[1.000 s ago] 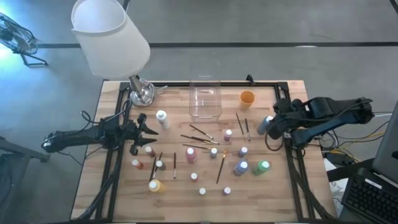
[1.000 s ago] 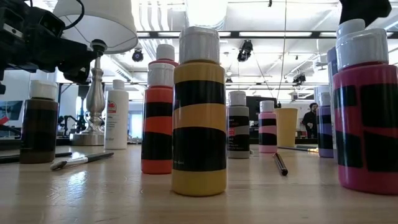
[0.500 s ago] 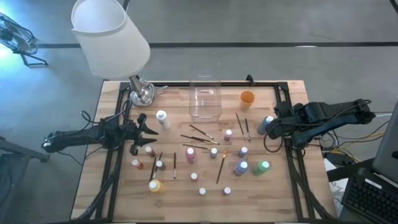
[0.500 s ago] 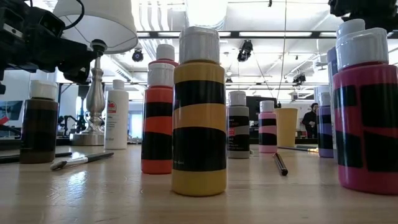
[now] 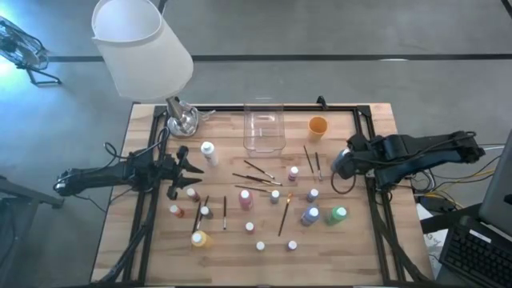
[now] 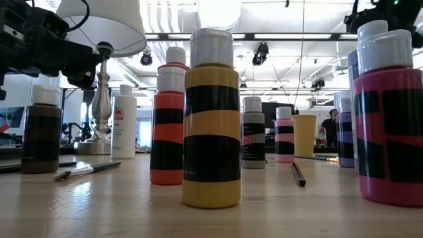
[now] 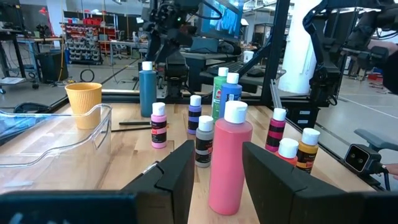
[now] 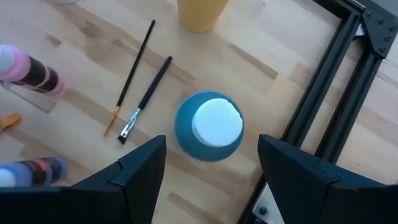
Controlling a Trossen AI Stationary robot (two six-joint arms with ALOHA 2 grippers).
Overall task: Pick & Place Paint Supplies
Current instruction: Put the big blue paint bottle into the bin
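Hovering: right end effector (image 8: 208,171), fingers spread wide, above teal bottle (image 8: 208,126) near table's right edge.
Risk: we judge an off-centre descent could topple it.

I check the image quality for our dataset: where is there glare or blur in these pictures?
Low view: bright ceiling lights glare behind the yellow bottle, and the wood reflects light near a paintbrush. Left wrist view: the left claw and the pink bottle between its fingers look slightly soft. Right wrist view: the teal bottle is rather soft. High view: the lampshade looks very bright.
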